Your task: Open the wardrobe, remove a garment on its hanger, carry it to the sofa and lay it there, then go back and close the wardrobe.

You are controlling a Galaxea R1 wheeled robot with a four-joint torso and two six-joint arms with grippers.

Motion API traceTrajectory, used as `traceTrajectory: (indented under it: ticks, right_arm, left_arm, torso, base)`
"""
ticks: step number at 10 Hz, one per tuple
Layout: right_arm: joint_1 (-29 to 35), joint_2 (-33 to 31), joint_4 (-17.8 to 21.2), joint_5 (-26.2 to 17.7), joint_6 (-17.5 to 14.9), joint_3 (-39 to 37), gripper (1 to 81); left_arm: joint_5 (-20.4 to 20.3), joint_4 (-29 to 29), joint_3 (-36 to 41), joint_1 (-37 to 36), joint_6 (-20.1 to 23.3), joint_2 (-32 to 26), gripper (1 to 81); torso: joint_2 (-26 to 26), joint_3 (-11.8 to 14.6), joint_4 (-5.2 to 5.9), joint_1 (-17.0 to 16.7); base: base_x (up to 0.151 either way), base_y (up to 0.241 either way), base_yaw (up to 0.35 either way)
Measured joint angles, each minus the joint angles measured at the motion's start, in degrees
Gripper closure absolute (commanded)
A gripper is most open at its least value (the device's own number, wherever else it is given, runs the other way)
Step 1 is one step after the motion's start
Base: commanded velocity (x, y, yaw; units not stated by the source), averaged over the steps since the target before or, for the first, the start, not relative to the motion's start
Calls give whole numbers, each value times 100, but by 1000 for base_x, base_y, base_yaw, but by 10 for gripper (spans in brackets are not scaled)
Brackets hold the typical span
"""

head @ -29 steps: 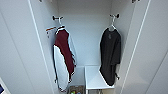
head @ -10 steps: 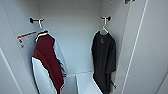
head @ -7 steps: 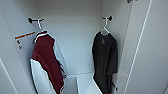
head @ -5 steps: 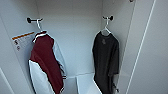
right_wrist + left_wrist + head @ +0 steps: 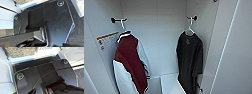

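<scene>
From the head view we face the open wardrobe (image 5: 159,37): the black garment (image 5: 190,60) hangs on its white hanger (image 5: 191,27) from a peg on the right wall, where it drapes freely, and a dark red jacket (image 5: 130,65) hangs opposite. In both wrist views we cannot tell how either gripper's fingers stand.

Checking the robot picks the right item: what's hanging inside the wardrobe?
A black garment on a white hanger hangs at the right; a dark red jacket at the left. Whatever lies behind them is covered.
</scene>
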Motion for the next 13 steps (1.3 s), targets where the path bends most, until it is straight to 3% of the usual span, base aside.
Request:
traceTrajectory:
  ticks: [3, 13]
  right_arm:
    - [0, -2, 0, 13, 2, 0, 10]
    - [17, -20, 2, 41, 10, -50, 10]
  left_arm:
    - [56, 313, 27, -113, 0, 6, 10]
    - [820, 528, 923, -1720, -2, -352, 10]
  torso:
    - [-2, 0, 0, 0]
    - [0, 0, -2, 0]
  base:
    - [0, 0, 0]
    - [0, 0, 0]
